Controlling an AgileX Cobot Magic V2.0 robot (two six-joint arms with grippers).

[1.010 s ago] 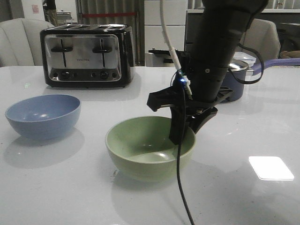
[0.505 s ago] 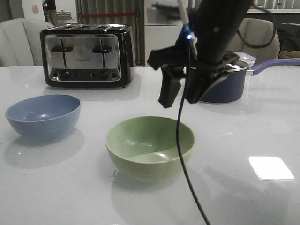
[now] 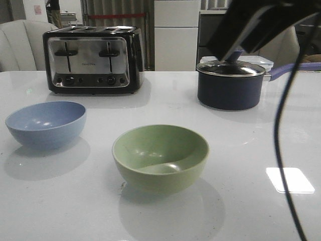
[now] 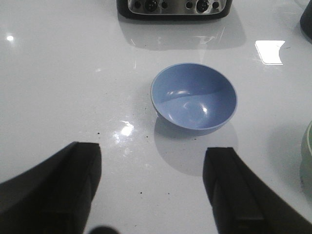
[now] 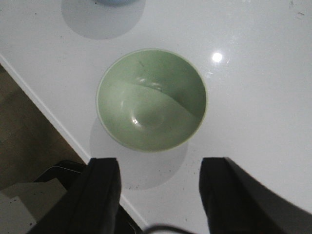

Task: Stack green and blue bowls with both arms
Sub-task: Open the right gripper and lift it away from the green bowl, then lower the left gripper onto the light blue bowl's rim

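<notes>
The pale green bowl sits upright on the white table near the front middle. The blue bowl stands apart from it at the left. My right gripper hangs open and empty high over the table, with the green bowl below and ahead of its fingers. My left gripper is open and empty too, held above bare table short of the blue bowl. In the front view only part of the right arm shows at the top right, and the left arm is out of view.
A steel four-slot toaster stands at the back left and a dark navy saucepan at the back right. A black cable hangs down on the right. The table's front edge runs close to the green bowl.
My right arm has risen from the green bowl's right rim and drawn up to the upper right, out of most of the front view. The bowls have stayed in place.
</notes>
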